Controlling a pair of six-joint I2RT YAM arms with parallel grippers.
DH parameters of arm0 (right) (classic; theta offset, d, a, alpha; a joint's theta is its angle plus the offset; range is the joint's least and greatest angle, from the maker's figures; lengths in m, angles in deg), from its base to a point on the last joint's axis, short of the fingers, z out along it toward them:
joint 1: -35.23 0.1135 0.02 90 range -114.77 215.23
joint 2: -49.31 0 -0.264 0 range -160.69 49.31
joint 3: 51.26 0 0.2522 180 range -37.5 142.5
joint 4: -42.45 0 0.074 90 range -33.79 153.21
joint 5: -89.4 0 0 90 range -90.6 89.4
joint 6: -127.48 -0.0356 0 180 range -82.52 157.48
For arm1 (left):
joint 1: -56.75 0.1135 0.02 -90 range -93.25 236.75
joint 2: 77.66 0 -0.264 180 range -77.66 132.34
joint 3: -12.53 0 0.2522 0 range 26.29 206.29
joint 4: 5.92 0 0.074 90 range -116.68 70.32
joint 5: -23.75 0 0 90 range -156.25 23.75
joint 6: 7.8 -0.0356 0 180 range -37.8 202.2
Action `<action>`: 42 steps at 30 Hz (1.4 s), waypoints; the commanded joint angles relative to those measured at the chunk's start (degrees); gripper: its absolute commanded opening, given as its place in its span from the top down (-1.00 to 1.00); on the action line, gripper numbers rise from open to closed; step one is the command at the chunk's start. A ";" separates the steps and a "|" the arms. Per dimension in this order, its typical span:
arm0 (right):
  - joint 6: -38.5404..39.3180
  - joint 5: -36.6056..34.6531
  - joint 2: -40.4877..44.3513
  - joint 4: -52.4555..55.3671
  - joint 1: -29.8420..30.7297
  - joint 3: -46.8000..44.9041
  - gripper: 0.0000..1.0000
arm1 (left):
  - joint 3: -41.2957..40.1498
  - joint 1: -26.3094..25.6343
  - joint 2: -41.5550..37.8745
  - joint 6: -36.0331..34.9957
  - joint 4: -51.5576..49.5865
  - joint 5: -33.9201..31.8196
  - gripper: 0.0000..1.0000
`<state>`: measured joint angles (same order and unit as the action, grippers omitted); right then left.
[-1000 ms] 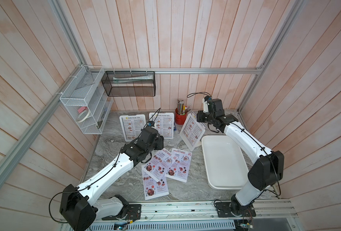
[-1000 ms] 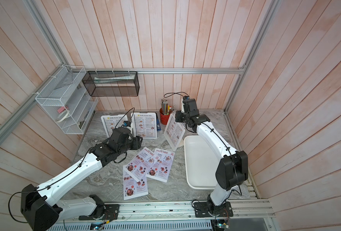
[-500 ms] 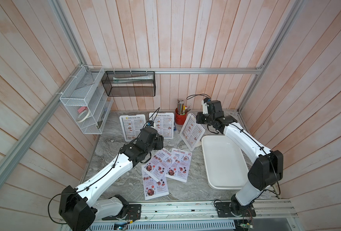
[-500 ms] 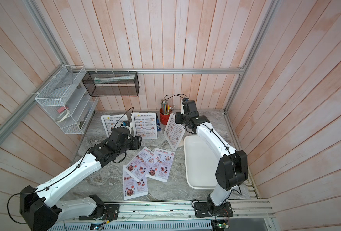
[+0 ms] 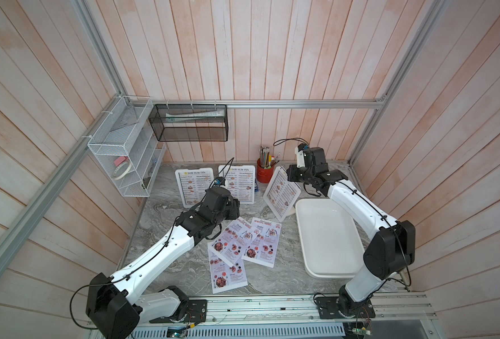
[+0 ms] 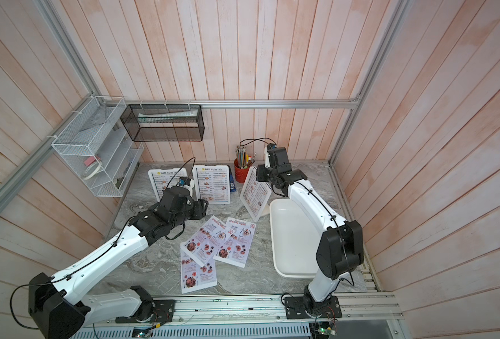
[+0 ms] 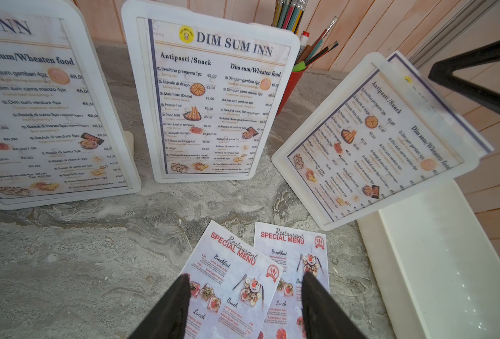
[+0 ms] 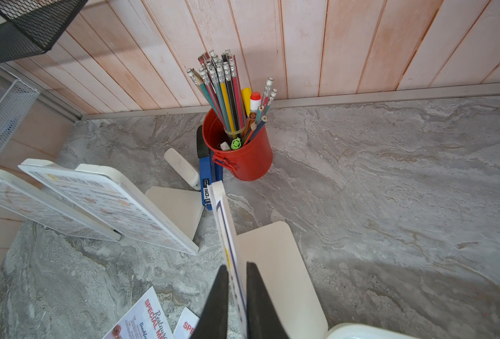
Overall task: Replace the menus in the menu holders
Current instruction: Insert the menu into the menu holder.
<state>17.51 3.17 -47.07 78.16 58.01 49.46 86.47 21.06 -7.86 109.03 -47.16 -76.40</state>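
The right fingers (image 8: 257,299) pinch the top edge of the white paper dim-sum menu sheet (image 7: 389,132), its long axis running up the slanted white plastic holder (image 7: 303,187); the left fingers (image 7: 172,305), spread, hover farther off.

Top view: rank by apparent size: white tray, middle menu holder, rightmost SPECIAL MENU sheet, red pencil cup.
1. white tray
2. middle menu holder and rightmost SPECIAL MENU sheet: look about alike, both partly covered, so unranked
3. red pencil cup, smallest
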 commanded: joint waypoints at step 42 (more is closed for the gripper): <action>-1.02 0.49 -0.86 -2.74 -0.42 0.71 0.83 | 0.57 0.60 -1.72 -0.53 -1.61 -1.71 -0.25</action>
<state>16.07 4.42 -49.39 74.23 57.84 48.58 86.85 21.24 -8.47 108.79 -48.45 -77.27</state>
